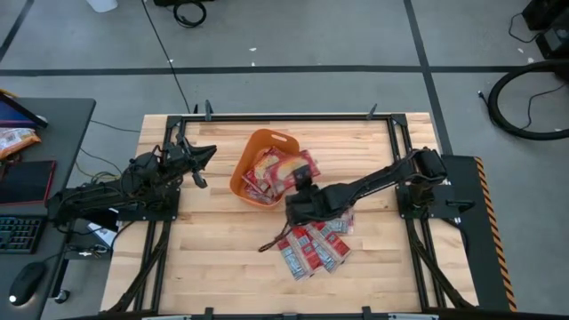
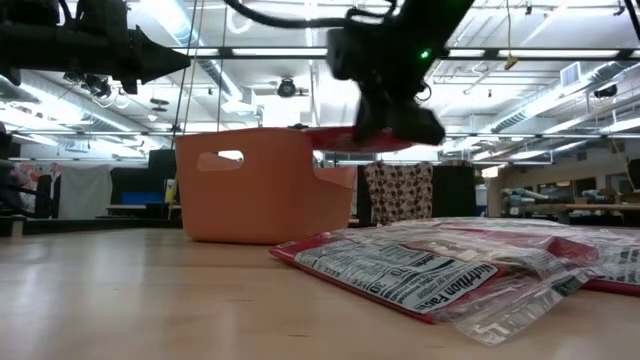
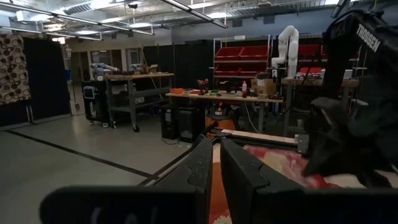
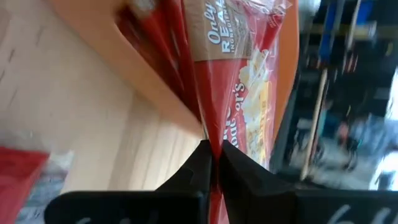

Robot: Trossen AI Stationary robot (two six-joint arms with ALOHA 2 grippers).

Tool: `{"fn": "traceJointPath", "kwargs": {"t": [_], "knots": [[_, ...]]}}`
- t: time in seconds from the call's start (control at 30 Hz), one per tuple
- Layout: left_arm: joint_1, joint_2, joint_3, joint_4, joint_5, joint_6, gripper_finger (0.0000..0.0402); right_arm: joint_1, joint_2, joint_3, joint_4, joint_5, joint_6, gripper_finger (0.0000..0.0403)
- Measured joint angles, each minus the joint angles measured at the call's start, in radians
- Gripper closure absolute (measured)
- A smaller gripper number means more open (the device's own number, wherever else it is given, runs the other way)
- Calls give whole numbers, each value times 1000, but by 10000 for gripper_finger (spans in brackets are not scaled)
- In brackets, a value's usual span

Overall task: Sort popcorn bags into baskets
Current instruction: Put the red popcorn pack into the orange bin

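Note:
The orange basket (image 1: 252, 151) (image 2: 265, 185) stands at the table's middle and holds several popcorn bags. My right gripper (image 1: 300, 184) (image 2: 392, 112) (image 4: 214, 158) hovers at the basket's near-right rim, shut on one red popcorn bag (image 4: 239, 74) with a yellow-cream picture. That bag reaches over the rim (image 4: 143, 87) above the basket. More red-and-white popcorn bags (image 1: 311, 246) (image 2: 430, 270) lie flat on the table, nearer than the right gripper. My left gripper (image 1: 204, 156) (image 3: 216, 168) waits in the air left of the basket, shut and holding nothing. My right gripper pinches the popcorn bag's near edge (image 4: 216, 146) between its two fingers. It comes from the table's near-right side, slanting down. The bag is clear of the table and sticks out ahead of the fingers (image 2: 350, 140), over the basket's rim, its far end above the bags inside.
Bare wooden tabletop lies left of and in front of the basket (image 1: 213, 240). A black frame (image 1: 284, 116) runs along the table's far edge. A side desk with a keyboard and mouse (image 1: 27, 222) stands beyond the left edge.

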State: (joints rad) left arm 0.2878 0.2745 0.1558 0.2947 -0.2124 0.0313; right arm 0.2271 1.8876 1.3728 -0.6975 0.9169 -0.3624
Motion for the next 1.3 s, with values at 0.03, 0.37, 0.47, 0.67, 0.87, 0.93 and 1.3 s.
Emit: {"fn": "traceJointPath", "kwargs": {"t": [0.03,0.37,0.47,0.67,0.87,0.93,1.3], "knots": [[0,0,0,0,0,-1,365,-7,5,-10,55,-3,-73,377],[0,0,0,0,0,5,365,-128,9,-63,462,-231,-619,367],[0,0,0,0,0,6,365,-174,9,-63,482,-338,-667,349],[0,0,0,-5,0,6,365,-215,9,-63,452,-353,-561,292],[0,0,0,-17,0,6,365,-148,-2,-63,398,-113,-325,260],[0,0,0,-17,0,6,365,-128,-8,-63,347,-124,-230,258],[0,0,0,-25,0,-1,365,-205,-42,-72,-65,-887,468,258]]}}
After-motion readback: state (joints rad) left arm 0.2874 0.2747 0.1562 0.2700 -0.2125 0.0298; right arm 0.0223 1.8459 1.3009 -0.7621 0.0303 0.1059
